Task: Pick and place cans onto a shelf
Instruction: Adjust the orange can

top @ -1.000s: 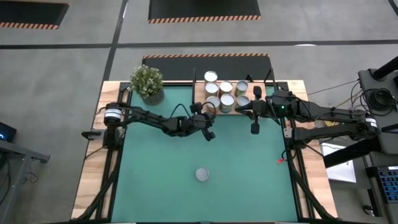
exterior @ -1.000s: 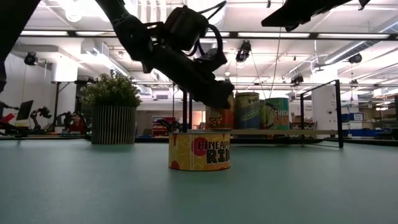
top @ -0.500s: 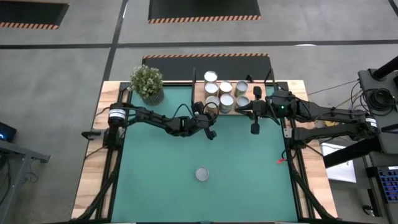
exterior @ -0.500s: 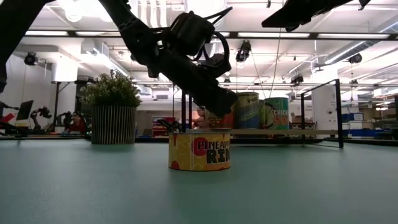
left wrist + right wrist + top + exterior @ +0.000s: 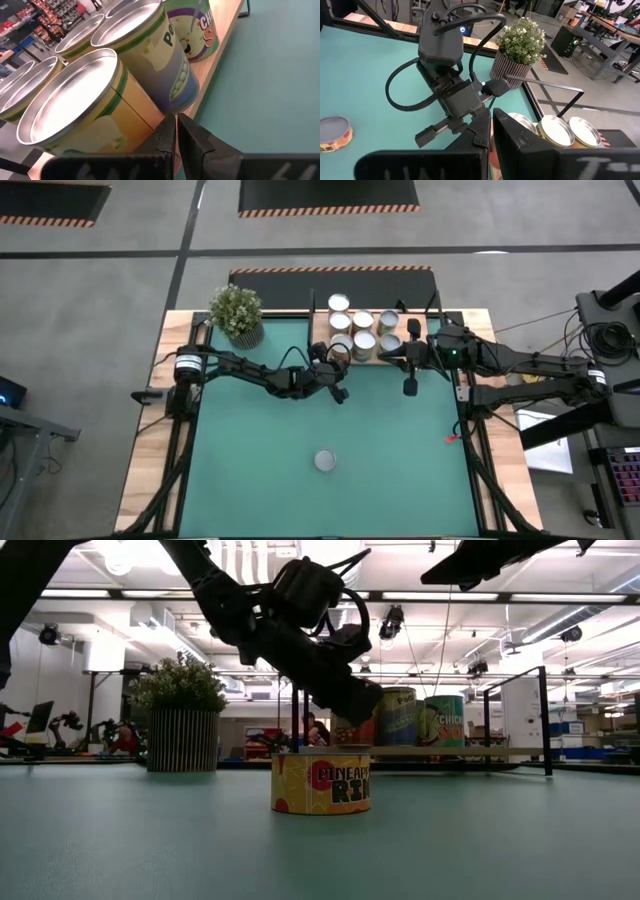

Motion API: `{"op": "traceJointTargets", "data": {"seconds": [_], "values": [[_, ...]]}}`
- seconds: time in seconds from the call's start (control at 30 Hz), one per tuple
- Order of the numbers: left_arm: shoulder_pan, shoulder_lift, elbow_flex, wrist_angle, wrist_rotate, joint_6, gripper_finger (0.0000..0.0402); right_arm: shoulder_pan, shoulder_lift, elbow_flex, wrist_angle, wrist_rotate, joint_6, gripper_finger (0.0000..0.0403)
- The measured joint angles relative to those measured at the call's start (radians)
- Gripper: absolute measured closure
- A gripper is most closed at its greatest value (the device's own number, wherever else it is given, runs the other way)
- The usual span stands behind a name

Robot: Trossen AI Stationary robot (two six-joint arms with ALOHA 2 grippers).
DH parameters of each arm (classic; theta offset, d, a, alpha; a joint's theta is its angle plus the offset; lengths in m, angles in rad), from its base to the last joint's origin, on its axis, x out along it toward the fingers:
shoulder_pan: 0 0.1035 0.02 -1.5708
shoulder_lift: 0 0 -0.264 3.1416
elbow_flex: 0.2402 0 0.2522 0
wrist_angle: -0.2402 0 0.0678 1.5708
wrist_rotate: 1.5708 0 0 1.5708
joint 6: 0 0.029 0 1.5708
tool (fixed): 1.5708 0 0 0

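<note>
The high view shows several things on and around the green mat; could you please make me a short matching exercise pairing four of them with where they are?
Things:
1. potted plant
2. lone can
3. left gripper
4. shelf

Places:
A. on open mat, nearest the table's front edge
B. at the mat's far edge, holding a cluster of cans
C. far left corner of the table
D. just before the shelf's left end

Pairs: 1-C, 2-A, 3-D, 4-B

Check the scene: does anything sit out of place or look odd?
One flat pineapple can sits alone mid-mat, apart from the cans upright on the shelf. Nothing looks spilled or toppled. The left gripper and right gripper hold nothing.
</note>
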Motion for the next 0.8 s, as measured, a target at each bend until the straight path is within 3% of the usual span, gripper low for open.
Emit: {"op": "traceJointTargets", "data": {"seconds": [0.8], "values": [[-0.006,-0.001,0.013,-0.035,-0.016,-0.03,0.0402,0.0,0.0,0.0,-0.015,0.0,-0.001,0.0394]]}}
